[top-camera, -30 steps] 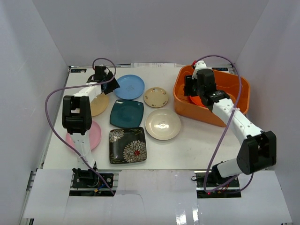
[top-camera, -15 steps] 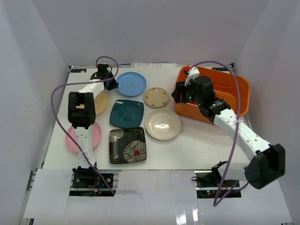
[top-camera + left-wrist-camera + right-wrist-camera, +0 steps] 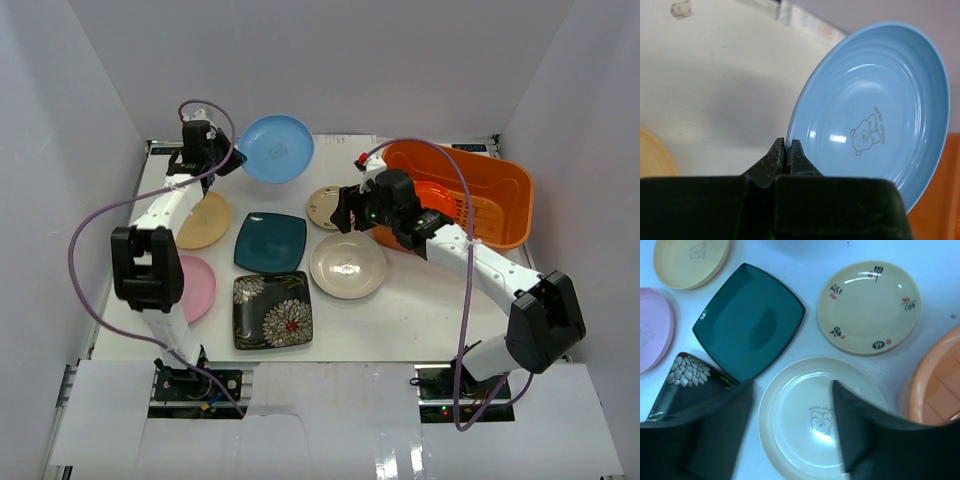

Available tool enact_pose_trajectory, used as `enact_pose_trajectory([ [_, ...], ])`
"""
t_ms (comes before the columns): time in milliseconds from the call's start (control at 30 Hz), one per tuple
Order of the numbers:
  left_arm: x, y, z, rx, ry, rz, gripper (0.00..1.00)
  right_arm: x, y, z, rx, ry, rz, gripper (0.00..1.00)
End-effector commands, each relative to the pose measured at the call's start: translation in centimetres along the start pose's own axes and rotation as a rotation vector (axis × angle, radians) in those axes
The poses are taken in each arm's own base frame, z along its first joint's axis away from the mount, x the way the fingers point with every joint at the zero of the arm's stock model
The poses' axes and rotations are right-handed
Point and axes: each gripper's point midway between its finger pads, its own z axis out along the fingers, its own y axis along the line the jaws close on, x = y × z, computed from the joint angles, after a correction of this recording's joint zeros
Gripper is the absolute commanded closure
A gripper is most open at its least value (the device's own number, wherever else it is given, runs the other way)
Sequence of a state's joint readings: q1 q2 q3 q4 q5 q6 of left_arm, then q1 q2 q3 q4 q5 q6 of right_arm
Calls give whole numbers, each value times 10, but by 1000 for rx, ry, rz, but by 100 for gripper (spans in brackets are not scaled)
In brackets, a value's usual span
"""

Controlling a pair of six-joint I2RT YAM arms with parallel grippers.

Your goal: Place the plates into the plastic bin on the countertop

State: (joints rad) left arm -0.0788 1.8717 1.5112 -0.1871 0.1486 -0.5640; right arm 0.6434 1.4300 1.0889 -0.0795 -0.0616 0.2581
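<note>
My left gripper [image 3: 228, 160] is shut on the near rim of the round blue plate [image 3: 276, 148], which hangs tilted above the back of the countertop [image 3: 420, 310]. In the left wrist view the fingertips [image 3: 776, 152] pinch the blue plate's [image 3: 875, 125] edge. My right gripper [image 3: 345, 212] is open with nothing between its fingers, hovering over the cream plate [image 3: 810, 425] just left of the orange plastic bin [image 3: 522, 205]. A small orange-red plate [image 3: 437, 197] lies inside the bin.
On the countertop lie a yellow plate [image 3: 203, 220], a pink plate [image 3: 190, 287], a square teal plate [image 3: 270, 242], a black floral square plate [image 3: 272, 309] and a small tan plate [image 3: 868, 307]. White walls enclose three sides. Purple cables loop off both arms.
My left gripper shut on the blue plate's rim and lifted it off the countertop, tilting it. My right arm came out of the bin and swung left over the cream plate.
</note>
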Motion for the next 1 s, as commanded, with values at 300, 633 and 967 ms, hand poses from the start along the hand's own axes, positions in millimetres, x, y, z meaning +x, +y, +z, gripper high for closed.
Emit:
enact_pose_trajectory([
  [300,-34,-100,-123,329,-161,-24,100,131,19,-14,-169,285,-151,39],
  [633,-38,-117,-170,376,-195,-3,100,195,30,0,-230,437,-385,30],
  [967,-37,-141,-203,428,-185,23,100,215,44,-4,-161,489,-454,92],
])
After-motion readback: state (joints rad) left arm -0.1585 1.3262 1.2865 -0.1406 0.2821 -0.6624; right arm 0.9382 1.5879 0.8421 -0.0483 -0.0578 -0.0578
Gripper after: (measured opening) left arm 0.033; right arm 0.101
